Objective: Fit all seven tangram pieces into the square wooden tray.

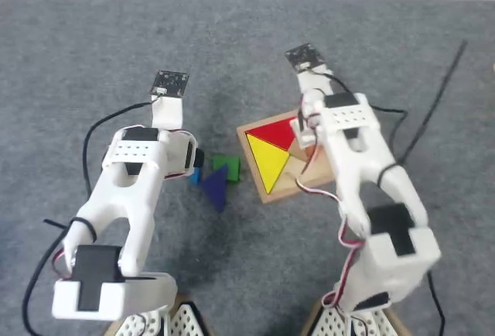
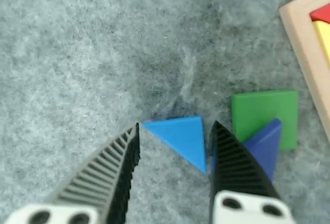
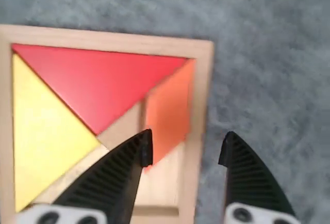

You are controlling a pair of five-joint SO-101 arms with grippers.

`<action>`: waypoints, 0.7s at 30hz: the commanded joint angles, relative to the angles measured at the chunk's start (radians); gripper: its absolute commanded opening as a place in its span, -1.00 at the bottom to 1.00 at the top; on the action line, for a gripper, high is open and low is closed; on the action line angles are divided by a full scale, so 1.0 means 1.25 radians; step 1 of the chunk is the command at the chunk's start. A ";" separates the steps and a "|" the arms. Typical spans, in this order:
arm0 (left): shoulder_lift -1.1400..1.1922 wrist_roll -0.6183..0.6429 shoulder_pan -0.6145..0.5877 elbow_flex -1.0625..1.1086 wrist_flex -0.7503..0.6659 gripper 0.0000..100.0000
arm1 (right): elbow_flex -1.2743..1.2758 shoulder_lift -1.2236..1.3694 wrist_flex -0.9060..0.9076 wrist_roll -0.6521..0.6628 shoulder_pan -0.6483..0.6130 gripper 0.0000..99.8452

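Astride light-blue triangle (image 2: 180,139), left end effector (image 2: 176,126) spread

Got a white plastic left arm (image 1: 128,197) and right arm (image 1: 371,189), black motor blocks (image 1: 97,274) at the joints. Loose black cable (image 1: 91,135) plus red and white wires (image 1: 349,241). Ribbed black fingers (image 2: 121,167) on left pincer (image 2: 175,126) and right pincer (image 3: 188,132), white bases with screw holes.

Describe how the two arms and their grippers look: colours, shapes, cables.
Both the left arm and right arm are white, blocky plastic shells with black motor housings. Black cables loop off them; thin red and white wires run along the joints. The left gripper and right gripper each have black, ribbed fingers tapering to points on white bases with screw holes.
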 commanded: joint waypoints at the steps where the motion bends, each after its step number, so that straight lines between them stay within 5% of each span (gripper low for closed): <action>1: -0.005 -0.006 0.004 -0.003 -0.015 -0.57 | 0.061 -0.114 -0.036 -0.006 0.013 -0.55; 21: -0.005 -0.006 0.004 0.004 -0.018 -0.57 | -0.055 0.087 -0.030 0.014 0.004 -0.56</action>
